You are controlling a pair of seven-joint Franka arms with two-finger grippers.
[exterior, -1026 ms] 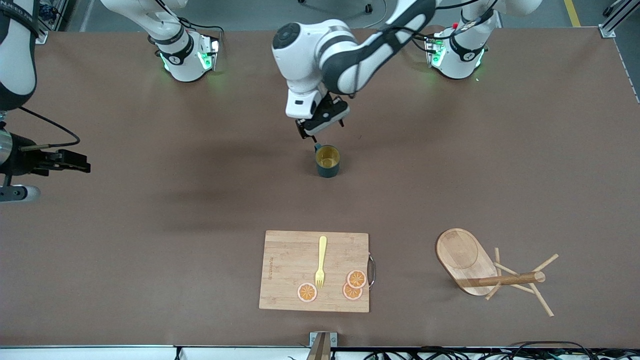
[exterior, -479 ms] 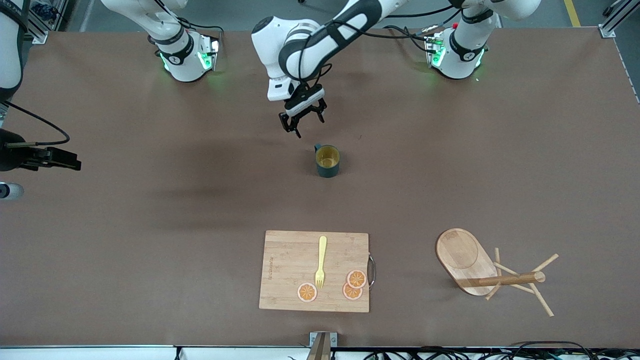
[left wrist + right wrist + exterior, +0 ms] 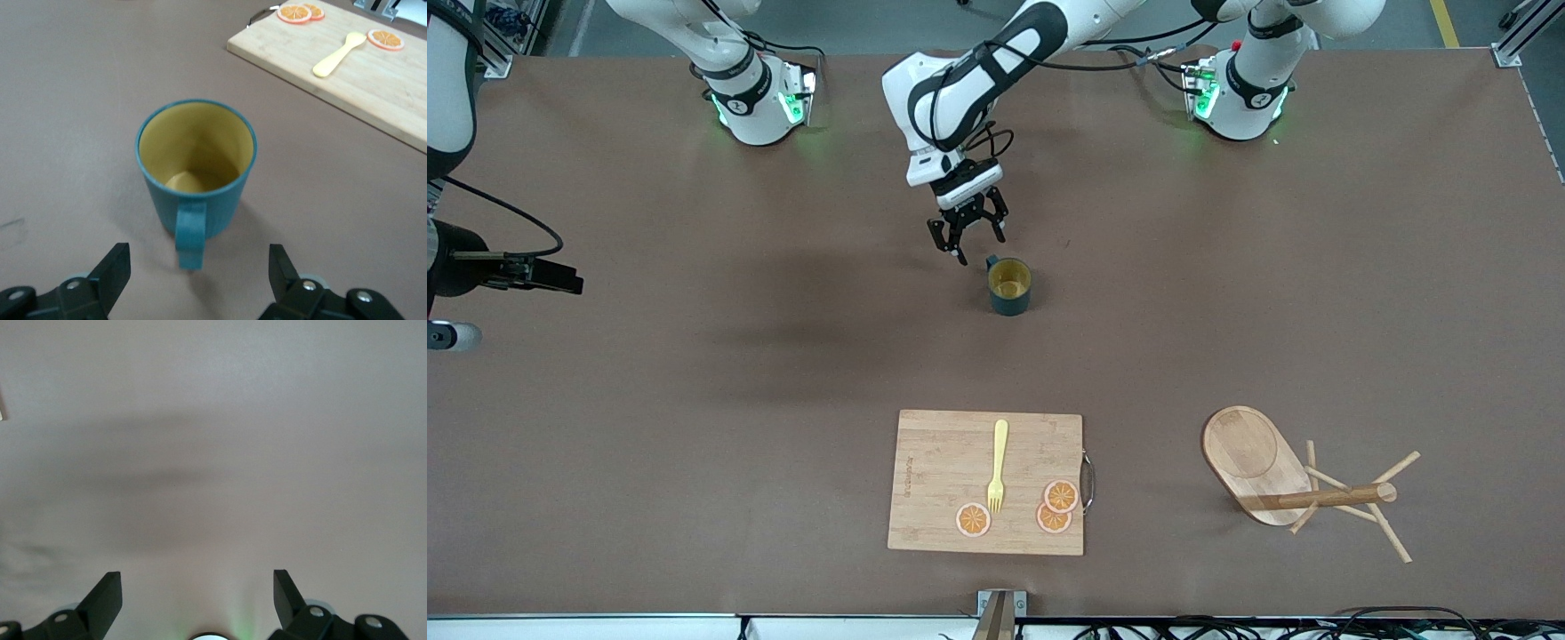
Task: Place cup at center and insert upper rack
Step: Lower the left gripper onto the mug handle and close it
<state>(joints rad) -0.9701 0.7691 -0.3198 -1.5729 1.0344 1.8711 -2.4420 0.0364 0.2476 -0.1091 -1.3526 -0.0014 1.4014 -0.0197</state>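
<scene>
Right gripper (image 3: 574, 276) waits with fingers apart over bare table (image 3: 694, 400). Left gripper (image 3: 967, 238) hangs spread just beside upright cup (image 3: 1009, 285) mid-table, handle facing it. Upper rack (image 3: 1303, 484) lies tipped near front edge, toward the left arm's end.

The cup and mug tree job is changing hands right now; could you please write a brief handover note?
Left tool: open, empty, just beside the cup's handle.
Right tool: open, empty, waiting over bare table at the right arm's end.
Cup: upright mid-table, handle toward the left tool.
Mug tree: lying on its side, nearer the front camera, toward the left arm's end, beside the cutting board.
Done: nothing gripped.
Left: centre the cup, insert the mug tree.
</scene>
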